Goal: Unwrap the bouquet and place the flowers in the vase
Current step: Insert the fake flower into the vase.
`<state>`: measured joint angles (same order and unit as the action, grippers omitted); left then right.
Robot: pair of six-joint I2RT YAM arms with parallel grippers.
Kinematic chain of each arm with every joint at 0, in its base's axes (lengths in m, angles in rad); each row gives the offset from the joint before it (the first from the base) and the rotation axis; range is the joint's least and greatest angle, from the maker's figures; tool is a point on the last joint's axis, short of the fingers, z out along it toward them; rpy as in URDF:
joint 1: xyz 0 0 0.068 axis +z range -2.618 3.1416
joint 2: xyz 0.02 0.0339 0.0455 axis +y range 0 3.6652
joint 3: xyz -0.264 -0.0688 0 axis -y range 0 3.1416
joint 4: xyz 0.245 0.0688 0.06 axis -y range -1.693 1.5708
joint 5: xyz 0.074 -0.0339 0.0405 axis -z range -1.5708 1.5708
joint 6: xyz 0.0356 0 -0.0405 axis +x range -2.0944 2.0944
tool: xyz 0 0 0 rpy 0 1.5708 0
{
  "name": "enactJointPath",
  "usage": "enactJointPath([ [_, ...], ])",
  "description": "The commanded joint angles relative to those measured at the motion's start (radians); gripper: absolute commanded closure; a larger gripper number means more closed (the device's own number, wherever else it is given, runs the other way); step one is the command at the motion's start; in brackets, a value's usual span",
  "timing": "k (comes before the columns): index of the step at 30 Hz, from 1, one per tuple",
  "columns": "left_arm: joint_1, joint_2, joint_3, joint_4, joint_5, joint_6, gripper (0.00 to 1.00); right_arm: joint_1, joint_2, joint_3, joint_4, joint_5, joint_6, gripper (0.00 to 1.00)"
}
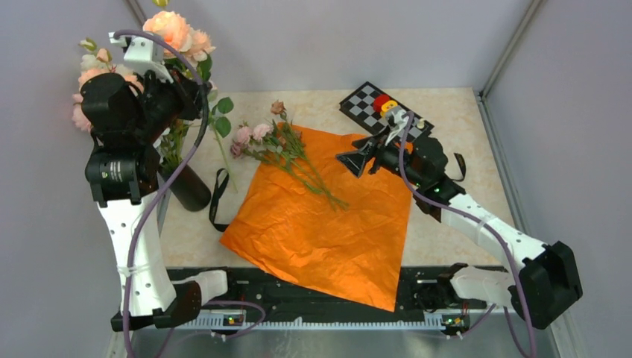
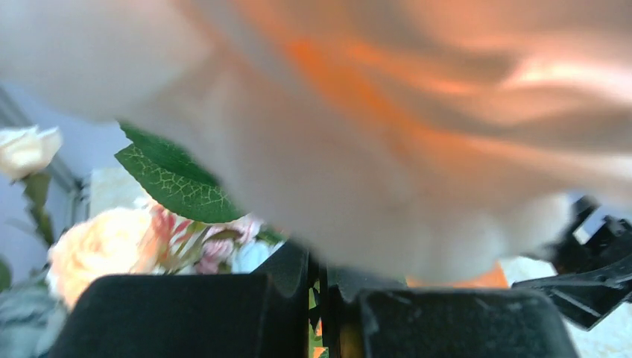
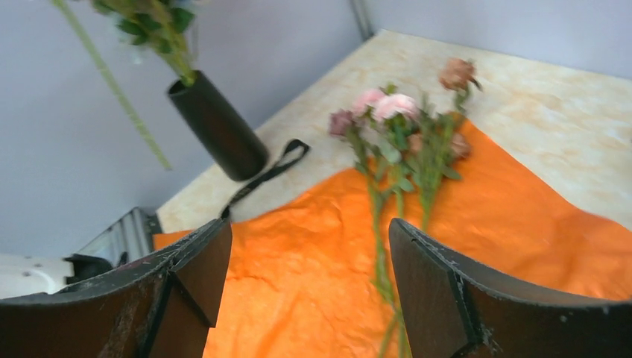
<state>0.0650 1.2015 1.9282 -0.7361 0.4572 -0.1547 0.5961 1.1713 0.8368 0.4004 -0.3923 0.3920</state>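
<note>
Flowers (image 1: 287,153) lie loose on the flat orange paper (image 1: 328,224), so unwrapping looks done. The right claw (image 3: 309,231) hangs wide open and empty near them. The left claw (image 2: 319,294) is closed up by the black vase (image 1: 190,188). Next, grab the thin stems (image 1: 320,183) gently.

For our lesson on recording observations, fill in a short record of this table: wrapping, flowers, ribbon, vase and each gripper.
wrapping paper: orange, spread open on the table
flowers: small pink and mauve blooms, lying loose on the paper's far left part
ribbon: black, untied, between vase and paper
vase: black, standing far left, stems in it
peach roses: large, above the vase
left gripper: shut, close against a peach bloom
right gripper: open, empty, over the paper
</note>
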Motion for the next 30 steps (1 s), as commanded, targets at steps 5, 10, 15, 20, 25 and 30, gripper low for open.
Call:
enactJointPath([
  [5,0.021,-0.125,-0.079,-0.079,-0.398,0.134,1.00,-0.143,-0.143,-0.118,-0.054,0.069,-0.067,0.20],
  [10,0.021,-0.245,-0.296,0.150,-0.537,0.209,1.00,-0.183,-0.177,-0.172,-0.044,0.079,-0.059,0.20],
  [15,0.021,-0.302,-0.429,0.361,-0.605,0.283,1.00,-0.185,-0.193,-0.212,-0.004,0.082,-0.035,0.20],
  [20,0.022,-0.302,-0.466,0.475,-0.624,0.352,1.00,-0.188,-0.193,-0.220,0.001,0.089,-0.033,0.20],
  [25,0.022,-0.297,-0.497,0.580,-0.610,0.370,1.00,-0.191,-0.189,-0.214,0.001,0.088,-0.032,0.20],
  [30,0.022,-0.281,-0.482,0.602,-0.595,0.353,1.00,-0.192,-0.187,-0.212,0.005,0.087,-0.026,0.20],
])
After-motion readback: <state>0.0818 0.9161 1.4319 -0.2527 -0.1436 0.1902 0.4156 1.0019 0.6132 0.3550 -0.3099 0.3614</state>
